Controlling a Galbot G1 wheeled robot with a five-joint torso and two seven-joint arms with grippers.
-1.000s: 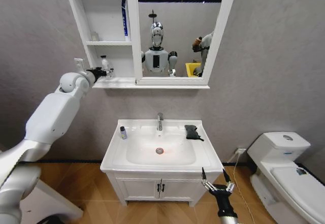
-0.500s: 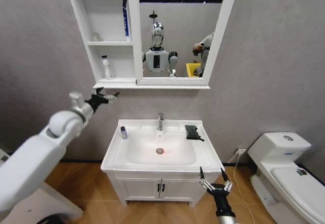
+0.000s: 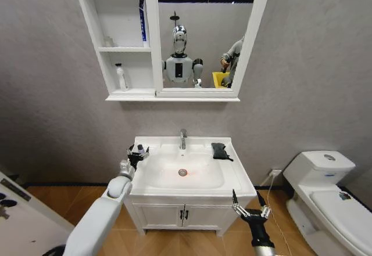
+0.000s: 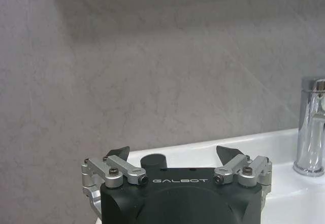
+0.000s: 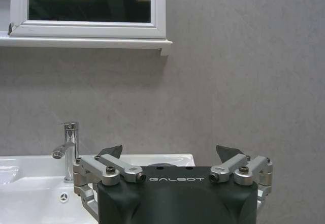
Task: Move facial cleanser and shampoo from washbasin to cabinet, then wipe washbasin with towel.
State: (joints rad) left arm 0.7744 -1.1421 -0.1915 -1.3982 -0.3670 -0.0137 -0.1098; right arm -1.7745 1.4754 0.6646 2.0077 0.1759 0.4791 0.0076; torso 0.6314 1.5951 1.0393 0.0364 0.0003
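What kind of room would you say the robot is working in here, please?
Most likely a bathroom, or a mock-up of one: a white washbasin with a chrome tap sits on a vanity, a mirror with a shelved cabinet hangs above it, and a toilet stands at the right.

The left gripper (image 3: 138,151) hung with fingers spread around a small dark-capped bottle (image 3: 140,151) on the white rectangular ceramic washbasin (image 3: 183,192). A small black soft towel (image 3: 219,150) lay near the chrome tap (image 3: 183,138). The right gripper (image 3: 250,208) waited, fingers apart, before the low vanity.
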